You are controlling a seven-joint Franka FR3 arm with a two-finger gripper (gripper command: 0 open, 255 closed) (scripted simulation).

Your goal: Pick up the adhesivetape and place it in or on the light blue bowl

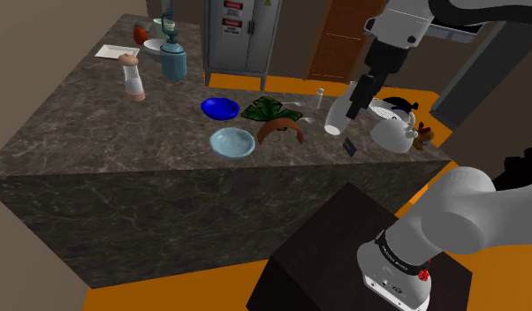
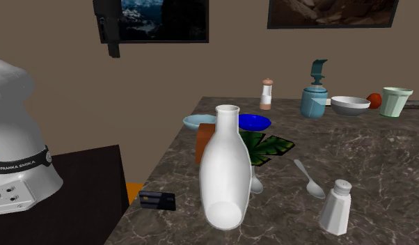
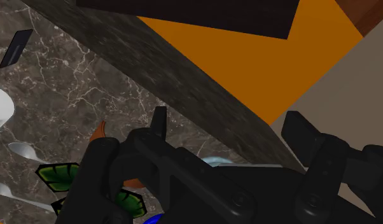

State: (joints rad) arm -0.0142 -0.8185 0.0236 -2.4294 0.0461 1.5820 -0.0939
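The adhesive tape point(image 1: 282, 129) is a brown arched roll on the marble counter, just to the shoulder view's right of the light blue bowl point(image 1: 232, 141). In the second exterior view the tape point(image 2: 203, 143) peeks out from behind a white vase, with the light blue bowl point(image 2: 199, 122) beyond it. My black gripper point(image 1: 360, 94) hangs well above the counter's end near the stand, apart from both. In the wrist view the gripper point(image 3: 229, 118) is open with nothing between its fingers, and the tape point(image 3: 100, 130) shows beyond one finger.
A tall white vase point(image 2: 225, 167), a spoon point(image 2: 309, 181), a white shaker point(image 2: 337, 205) and a dark card point(image 2: 157, 200) crowd the counter's near end. A dark blue bowl point(image 1: 220, 108) and green leaves point(image 1: 267, 109) lie behind the tape. The stand point(image 1: 344, 256) sits below.
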